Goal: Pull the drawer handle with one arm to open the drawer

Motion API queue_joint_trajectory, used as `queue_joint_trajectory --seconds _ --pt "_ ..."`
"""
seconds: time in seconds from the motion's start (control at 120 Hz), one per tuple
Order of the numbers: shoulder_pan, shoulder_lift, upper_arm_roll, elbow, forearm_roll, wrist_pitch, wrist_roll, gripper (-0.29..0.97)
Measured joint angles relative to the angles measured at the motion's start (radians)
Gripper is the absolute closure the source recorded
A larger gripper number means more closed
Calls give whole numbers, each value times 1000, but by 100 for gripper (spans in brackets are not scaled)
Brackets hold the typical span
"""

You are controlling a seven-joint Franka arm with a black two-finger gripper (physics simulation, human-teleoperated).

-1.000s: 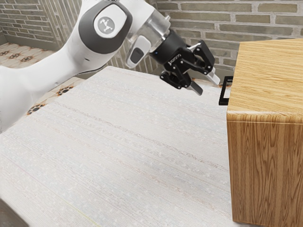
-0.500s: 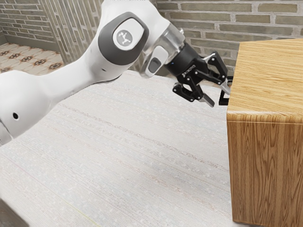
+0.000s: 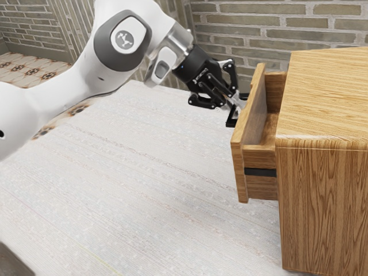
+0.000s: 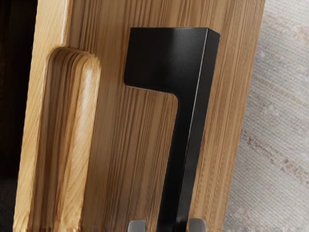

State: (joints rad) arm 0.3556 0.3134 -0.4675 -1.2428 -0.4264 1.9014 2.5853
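**Item: drawer pull, mid-travel.**

1. Tool [image 3: 234, 103]: black, two-fingered, closed on the drawer handle [image 3: 231, 119]. In the wrist view the grey fingertips [image 4: 137, 225] sit either side of the handle's black bar [image 4: 188, 121], touching it from two sides.
2. Drawer handle: a flat black bracket mounted on the drawer front [image 4: 120, 145]. Its long bar runs straight away from the fingertips, so the grip straddles the bar across its narrow width, close to its middle.
3. Drawer [image 3: 253, 132]: partly open. Its front stands clear of the cabinet [image 3: 328, 172], with the side panel and a black slide rail showing between them.
4. Governing relation: the cabinet lies to the exterior view's right of the tool, and the drawer slides out toward the exterior view's left. Judged, any further pull should run straight along that line, away from the cabinet face and square to the handle's long axis. A sideways drift could bind the drawer or slip the bar out of the grip.
5. Arm [image 3: 86, 75]: white, entering from the exterior view's left, on the pull side.
6. Desk [image 3: 144, 190]: pale, woodgrained, carrying the cabinet.
7. Brick wall [image 3: 276, 23]: behind.
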Motion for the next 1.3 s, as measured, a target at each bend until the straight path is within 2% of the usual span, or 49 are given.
queue_joint_trajectory --seconds 0.125,0.375,0.542,0.575,0.642,0.717,0.808,0.933,1.008,1.175,1.3 --pt "55 -4 -37 -8 -1 -11 -3 78" --pt "63 -84 -37 -110 -1 -37 -7 77" --pt "103 -128 -44 -159 -1 -43 -9 79" --pt "149 -129 -90 -161 -2 -44 -9 79" --pt "298 -129 -242 -173 -1 -46 -10 77" --pt "387 -126 -328 -183 1 -47 -10 76" --pt "549 -118 -489 -202 2 -48 -7 77" --pt "681 -113 -614 -225 3 -49 -4 78" --pt "720 -113 -646 -231 7 -50 -3 79" --pt "734 -115 -671 -232 100 -48 16 78" --pt "877 -102 -814 -234 148 -51 36 76"
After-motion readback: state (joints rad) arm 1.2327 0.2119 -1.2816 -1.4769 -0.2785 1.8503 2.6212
